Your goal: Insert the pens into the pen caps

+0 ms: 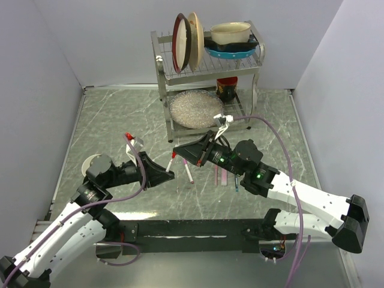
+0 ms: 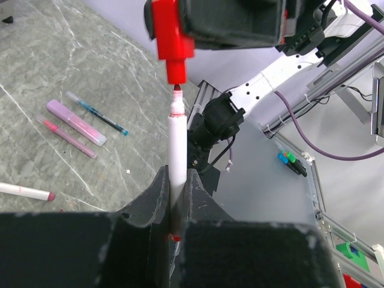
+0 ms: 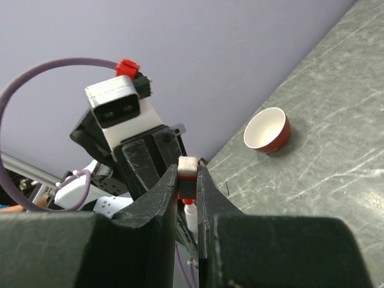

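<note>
My left gripper is shut on a white-barrelled pen, held upright with its red tip up. My right gripper is shut on a red pen cap, also in the left wrist view. The cap's mouth sits right at the pen's tip, in line with it. From above, both grippers meet mid-table: left, right, the held pen between them. On the table lie another white pen, a pale pink pen, a slim reddish-pink pen and a dark blue pen.
A metal dish rack with plates and bowls stands at the back, a round textured dish on its lower shelf. A small red cup, white inside, sits at the left, behind my left arm. Grey walls close in three sides.
</note>
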`<state>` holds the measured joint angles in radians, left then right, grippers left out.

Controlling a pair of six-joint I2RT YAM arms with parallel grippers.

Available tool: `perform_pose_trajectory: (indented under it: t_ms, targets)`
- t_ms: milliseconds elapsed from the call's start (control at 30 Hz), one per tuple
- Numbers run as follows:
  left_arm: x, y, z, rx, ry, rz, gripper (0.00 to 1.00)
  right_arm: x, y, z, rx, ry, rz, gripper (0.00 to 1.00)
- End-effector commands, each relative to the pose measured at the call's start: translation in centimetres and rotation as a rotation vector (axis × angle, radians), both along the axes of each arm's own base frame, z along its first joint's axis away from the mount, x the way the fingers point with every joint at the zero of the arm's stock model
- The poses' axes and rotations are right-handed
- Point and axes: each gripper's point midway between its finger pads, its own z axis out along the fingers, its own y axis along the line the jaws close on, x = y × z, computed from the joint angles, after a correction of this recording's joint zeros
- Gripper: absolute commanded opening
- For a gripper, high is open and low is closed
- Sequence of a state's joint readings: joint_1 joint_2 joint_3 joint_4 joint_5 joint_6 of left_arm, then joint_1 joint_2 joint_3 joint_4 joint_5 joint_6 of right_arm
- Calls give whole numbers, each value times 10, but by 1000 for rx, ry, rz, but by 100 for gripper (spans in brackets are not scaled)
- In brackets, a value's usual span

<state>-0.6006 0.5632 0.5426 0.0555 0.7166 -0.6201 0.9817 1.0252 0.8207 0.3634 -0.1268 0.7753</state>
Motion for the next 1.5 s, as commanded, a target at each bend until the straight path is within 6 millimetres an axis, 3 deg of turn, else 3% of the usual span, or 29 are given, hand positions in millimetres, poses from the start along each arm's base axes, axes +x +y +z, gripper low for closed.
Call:
perform_pose_trajectory:
  t_ms: [0, 300, 800, 900, 1100, 1267, 1467]
  targets:
    - [1, 3, 16, -25, -58, 17, 1, -4, -1, 12, 43, -23, 15, 0]
    - [2, 3, 16, -24, -60, 26, 1, -9, 1, 11, 60, -13, 46, 0]
    - [7, 4, 16, -29, -52, 58, 1, -28, 14, -24, 7, 47, 101, 0]
    - [18, 5, 14, -23, -31, 107, 1, -44, 25, -36, -26, 62, 148, 0]
    - [38, 4, 20, -15, -25, 187, 1, -76, 41, -89, -121, 158, 242, 0]
    - [58, 1, 15, 11, 14, 248, 1, -90, 43, -104, -143, 177, 256, 0]
    - [77, 1, 29, -37, -5, 324, 1, -101, 43, -111, -109, 230, 301, 0]
